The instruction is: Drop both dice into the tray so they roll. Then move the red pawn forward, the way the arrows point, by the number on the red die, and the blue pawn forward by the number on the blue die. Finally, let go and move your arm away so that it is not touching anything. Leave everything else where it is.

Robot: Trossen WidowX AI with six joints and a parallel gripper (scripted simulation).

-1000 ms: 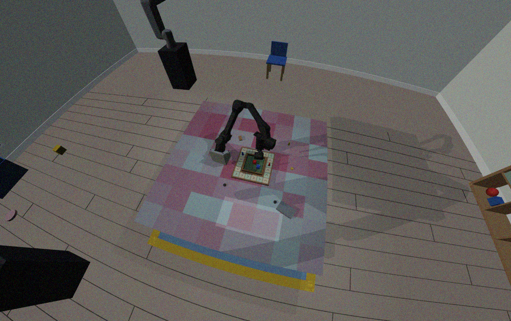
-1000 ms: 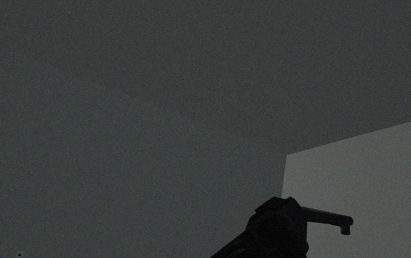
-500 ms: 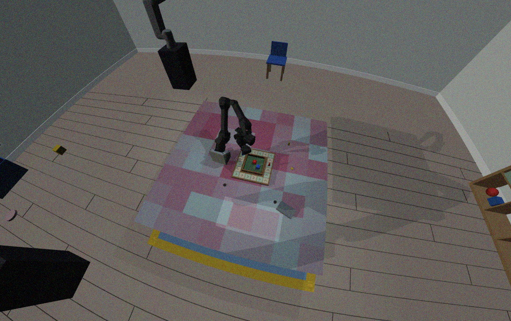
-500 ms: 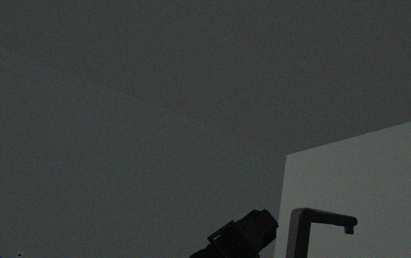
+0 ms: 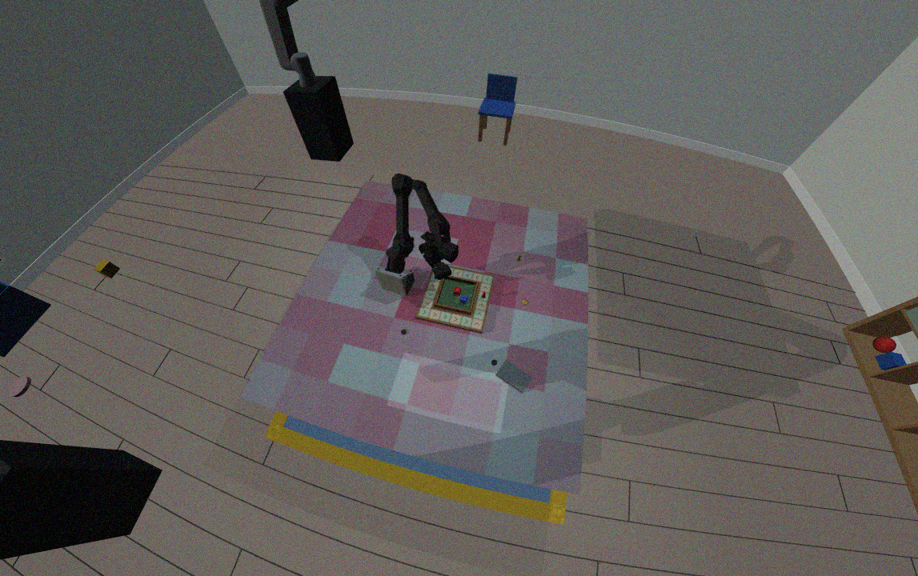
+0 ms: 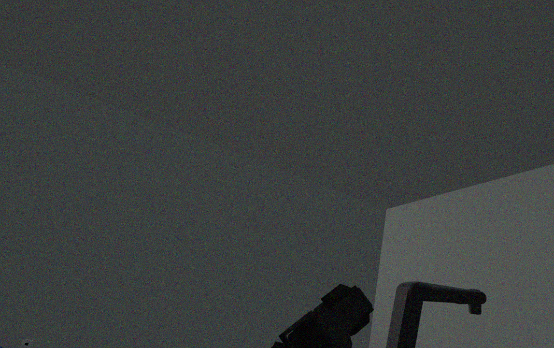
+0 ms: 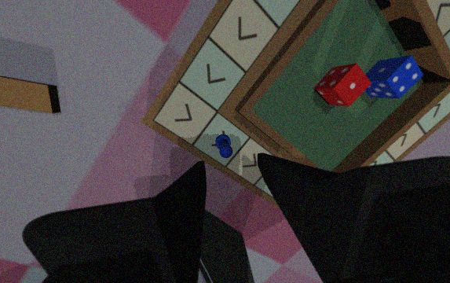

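Dice rest in the tray (image 7: 283, 118) — our claw (image 7: 230, 169), half-open and empty, hovers near the blue pawn (image 7: 223, 145) — we must descend and grasp it.

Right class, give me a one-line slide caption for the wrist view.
Empty gripper hovers above blue pawn; both dice rest in the tray.

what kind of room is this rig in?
Likely a playroom or child's room: a patchwork rug on plank flooring, a small blue chair by the wall, a wooden toy shelf, and a board game on the rug.
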